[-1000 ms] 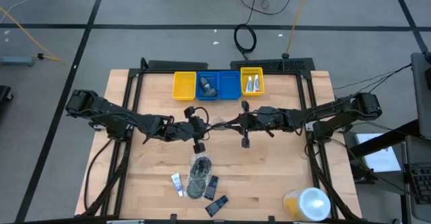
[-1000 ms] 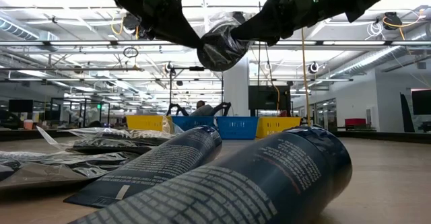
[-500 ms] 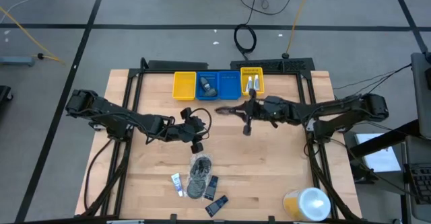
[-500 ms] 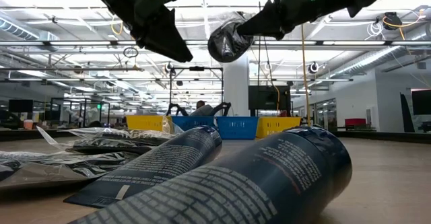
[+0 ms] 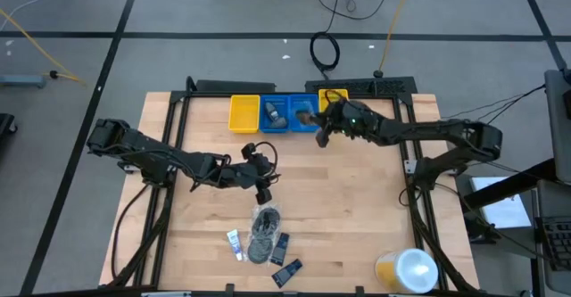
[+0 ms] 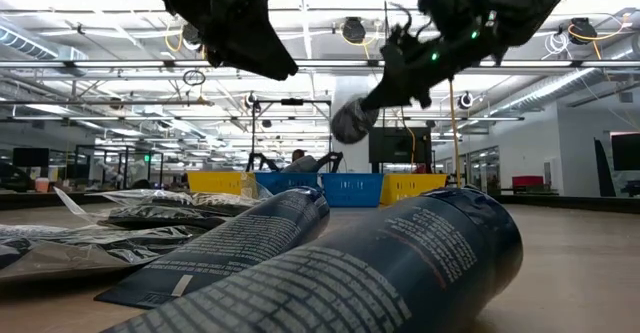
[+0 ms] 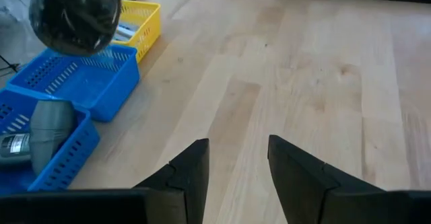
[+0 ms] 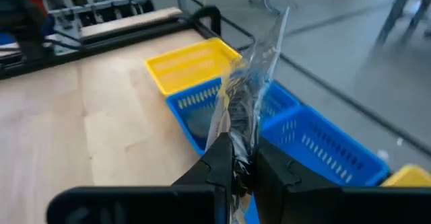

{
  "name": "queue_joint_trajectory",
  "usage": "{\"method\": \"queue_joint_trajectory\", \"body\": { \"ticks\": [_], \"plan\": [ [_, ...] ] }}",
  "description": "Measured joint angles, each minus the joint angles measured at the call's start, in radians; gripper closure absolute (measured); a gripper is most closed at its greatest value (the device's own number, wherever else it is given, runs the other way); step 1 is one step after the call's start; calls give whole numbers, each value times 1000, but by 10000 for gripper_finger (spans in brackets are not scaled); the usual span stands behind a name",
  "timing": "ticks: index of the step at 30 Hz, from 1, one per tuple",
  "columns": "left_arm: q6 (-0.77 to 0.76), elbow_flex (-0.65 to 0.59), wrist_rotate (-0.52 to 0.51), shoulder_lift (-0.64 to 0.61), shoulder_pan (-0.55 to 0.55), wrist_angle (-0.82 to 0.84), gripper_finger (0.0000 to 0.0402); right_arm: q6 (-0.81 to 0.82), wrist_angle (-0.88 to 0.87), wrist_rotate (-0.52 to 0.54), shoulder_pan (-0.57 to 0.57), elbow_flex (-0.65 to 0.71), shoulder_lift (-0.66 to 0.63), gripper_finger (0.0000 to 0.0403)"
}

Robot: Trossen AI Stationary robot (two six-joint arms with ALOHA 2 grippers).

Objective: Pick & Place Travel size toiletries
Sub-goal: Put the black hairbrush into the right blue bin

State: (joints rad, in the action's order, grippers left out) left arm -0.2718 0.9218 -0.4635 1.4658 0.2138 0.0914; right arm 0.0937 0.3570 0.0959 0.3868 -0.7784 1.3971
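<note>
Two grippers show: the right gripper [image 5: 314, 120] pinches a crinkled packet [image 8: 246, 103] over the blue bins [image 5: 306, 111], the left gripper [image 7: 237, 158] gapes, empty.

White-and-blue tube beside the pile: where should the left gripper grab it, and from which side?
Likely across the middle of the tube, straight down from above: it lies flat on the table, long and narrow. Bare wood lies along one long side, but the bagged black piece crowds the other. The left gripper is open.
</note>
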Motion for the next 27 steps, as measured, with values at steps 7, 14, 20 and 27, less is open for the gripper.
{"method": "queue_joint_trajectory", "body": {
  "ticks": [7,14,20,27],
  "plan": [
    [9,0,-9,0,0,-47,250,88,110,-47,111,0,124,381],
    [15,0,-9,0,-2,-48,250,209,212,-84,169,0,230,381],
    [15,0,-9,0,-3,-48,250,235,276,-102,174,0,297,381],
    [15,0,-9,0,-4,-48,250,234,310,-99,175,0,328,368]
  ]
}}
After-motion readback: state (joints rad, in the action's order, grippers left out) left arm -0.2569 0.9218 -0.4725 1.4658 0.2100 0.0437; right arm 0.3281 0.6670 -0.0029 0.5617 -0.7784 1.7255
